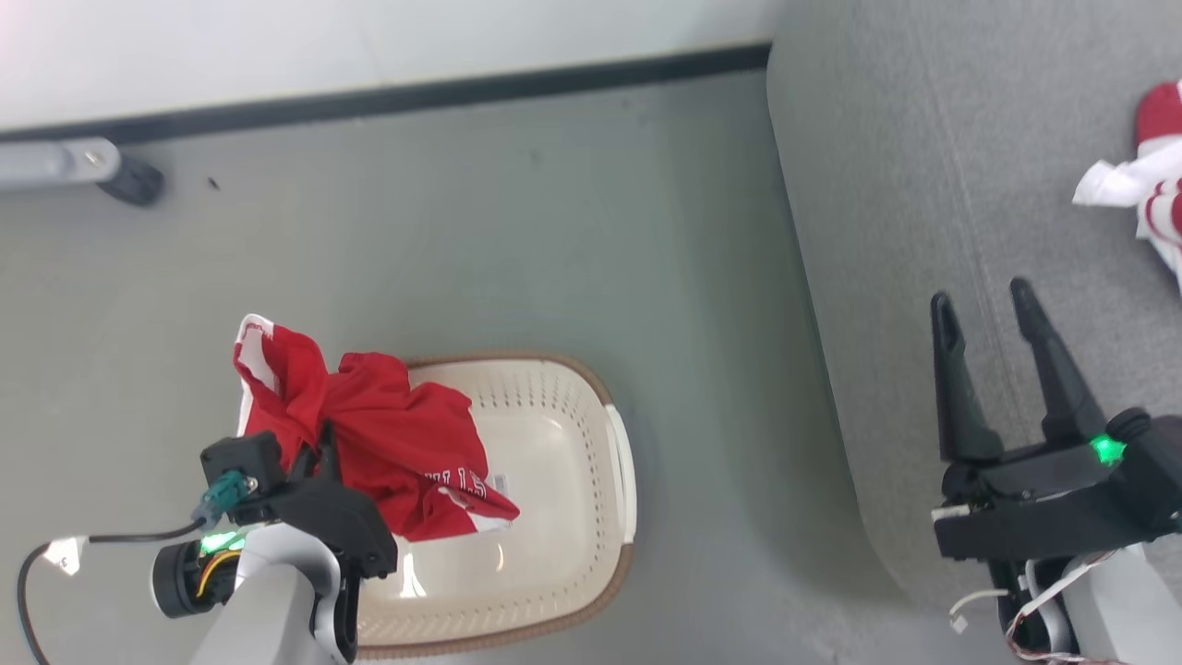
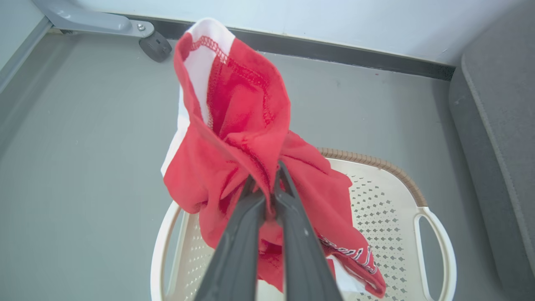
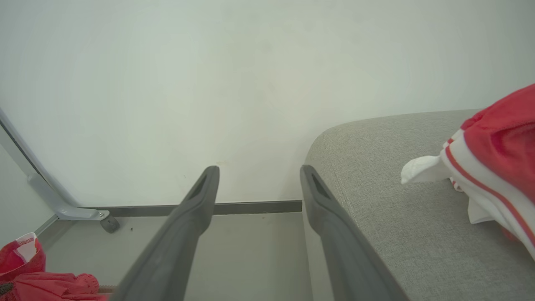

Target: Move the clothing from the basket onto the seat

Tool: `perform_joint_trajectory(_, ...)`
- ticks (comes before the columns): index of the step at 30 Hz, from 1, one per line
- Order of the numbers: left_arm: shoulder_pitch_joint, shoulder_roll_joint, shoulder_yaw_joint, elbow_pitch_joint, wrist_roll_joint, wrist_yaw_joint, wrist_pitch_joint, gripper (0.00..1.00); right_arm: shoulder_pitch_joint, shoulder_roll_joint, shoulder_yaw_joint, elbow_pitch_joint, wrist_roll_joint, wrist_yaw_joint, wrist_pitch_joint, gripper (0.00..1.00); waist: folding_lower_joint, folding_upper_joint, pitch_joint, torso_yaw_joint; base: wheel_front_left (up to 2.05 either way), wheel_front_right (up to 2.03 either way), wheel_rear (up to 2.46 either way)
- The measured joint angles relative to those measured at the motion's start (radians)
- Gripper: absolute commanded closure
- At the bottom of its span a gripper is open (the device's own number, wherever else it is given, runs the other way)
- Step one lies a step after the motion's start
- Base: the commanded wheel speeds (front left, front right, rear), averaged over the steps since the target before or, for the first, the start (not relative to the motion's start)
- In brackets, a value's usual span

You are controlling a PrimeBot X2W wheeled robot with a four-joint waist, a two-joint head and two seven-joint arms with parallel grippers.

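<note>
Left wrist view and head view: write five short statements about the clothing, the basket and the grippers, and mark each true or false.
1. The left gripper is shut on a red garment. True.
2. The red garment lies flat on the basket floor. False: it hangs bunched from the left gripper, over the basket.
3. The right gripper is open and holds nothing. True.
4. The seat bears no clothing. False: a red and white garment lies on it.
5. The right gripper is above the basket. False: it is above the seat, near its edge.
</note>
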Motion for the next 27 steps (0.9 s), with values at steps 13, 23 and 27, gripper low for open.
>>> perform_joint_trajectory(13, 0.124, 0.001, -0.021, -0.165, 0.038, -0.043, 0.000, 1.00, 0.100, 0.012, 0.034, 0.077, 0.007, 0.009, 0.000, 0.00, 0.0000, -0.0001, -0.186, 0.035, 0.00, 0.00, 0.00)
perform_joint_trajectory(23, 0.242, 0.001, -0.075, -0.400, 0.054, -0.115, 0.000, 1.00, 0.189, 0.031, 0.079, 0.086, 0.013, 0.017, 0.011, 0.00, 0.0000, -0.0001, -0.339, 0.044, 0.00, 0.00, 0.00)
perform_joint_trajectory(27, 0.292, 0.002, -0.115, -0.481, 0.056, -0.128, 0.000, 1.00, 0.212, 0.037, 0.092, 0.079, 0.013, 0.017, 0.012, 0.00, 0.0000, -0.0001, -0.379, 0.042, 0.00, 0.00, 0.00)
